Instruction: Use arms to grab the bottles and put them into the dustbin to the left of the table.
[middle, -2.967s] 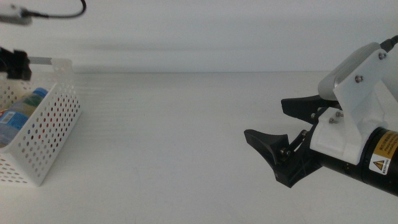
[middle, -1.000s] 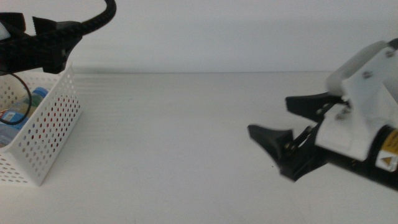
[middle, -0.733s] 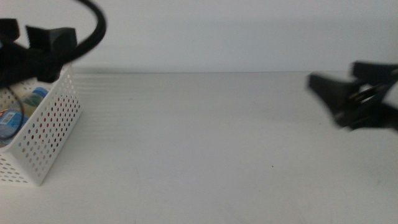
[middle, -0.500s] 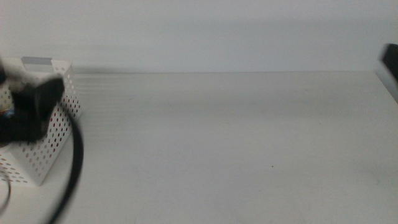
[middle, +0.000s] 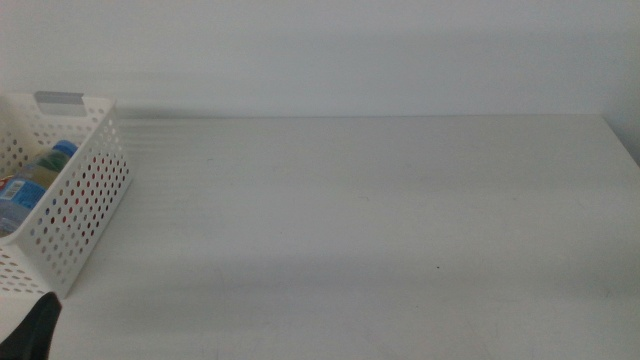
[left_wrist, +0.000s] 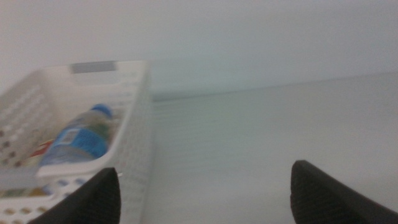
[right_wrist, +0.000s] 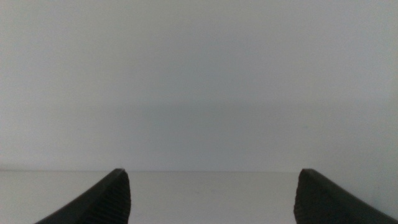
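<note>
No text can be read: the blue label on the bottle (left_wrist: 79, 139) in the basket (left_wrist: 138, 124) is too blurred.

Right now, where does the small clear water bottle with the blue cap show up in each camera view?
Middle view: the small clear water bottle with the blue cap lies inside the white perforated plastic basket at the left edge.
Left wrist view: same bottle, in the basket.
Right wrist view: not in it.
Shared landmark: the basket's grey handle piece.
</note>
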